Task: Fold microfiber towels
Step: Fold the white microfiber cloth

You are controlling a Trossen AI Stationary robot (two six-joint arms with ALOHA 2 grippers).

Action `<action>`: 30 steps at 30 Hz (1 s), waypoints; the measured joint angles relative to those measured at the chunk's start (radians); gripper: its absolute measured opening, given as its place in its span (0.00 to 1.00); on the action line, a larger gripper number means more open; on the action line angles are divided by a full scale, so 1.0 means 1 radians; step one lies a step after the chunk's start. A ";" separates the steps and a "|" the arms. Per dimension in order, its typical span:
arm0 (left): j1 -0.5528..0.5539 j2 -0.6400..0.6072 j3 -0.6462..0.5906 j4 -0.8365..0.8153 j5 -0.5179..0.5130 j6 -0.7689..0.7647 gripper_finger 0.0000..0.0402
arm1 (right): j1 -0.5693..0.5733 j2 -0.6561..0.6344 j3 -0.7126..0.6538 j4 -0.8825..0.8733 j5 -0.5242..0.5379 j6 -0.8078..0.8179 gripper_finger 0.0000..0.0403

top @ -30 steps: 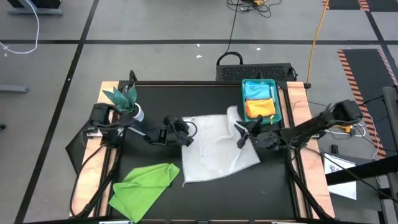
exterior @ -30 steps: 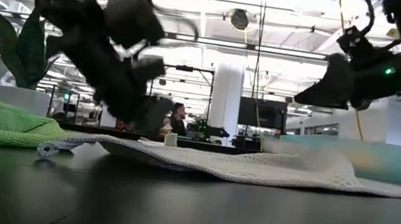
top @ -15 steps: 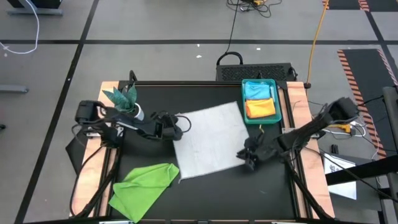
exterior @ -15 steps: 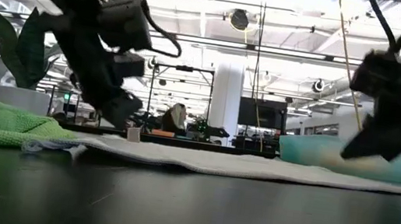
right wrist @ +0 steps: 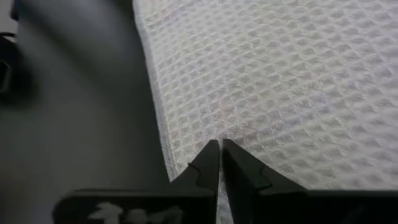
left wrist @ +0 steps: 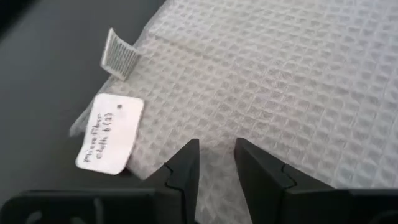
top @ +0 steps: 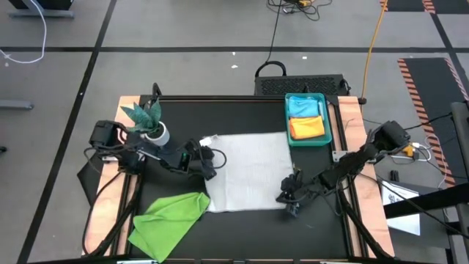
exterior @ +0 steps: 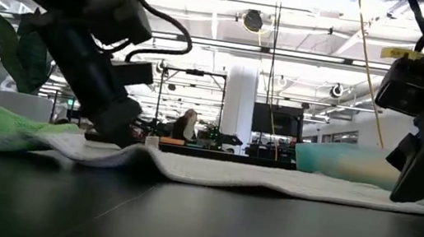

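At the tabletop's near left lies the crumpled lime green towel [top: 170, 215]; mid-table the white-grey towel [top: 249, 170] lies flat, roughly square, edges parallel to the tabletop's. Soft, limp and light, it is best pinched at corners. The left end effector [left wrist: 215, 160] straddles its left edge, fingers parted; the right end effector [right wrist: 219, 157] is clenched on its near-right corner

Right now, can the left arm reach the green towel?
Probably yes. The green towel lies open on the table, just nearer the front edge than the left gripper, which sits at the white towel's edge; nothing stands between.
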 joint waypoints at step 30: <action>-0.587 -0.251 -0.021 -0.189 -0.135 -0.674 0.28 | -0.549 -0.001 0.010 -0.074 0.089 -0.458 0.01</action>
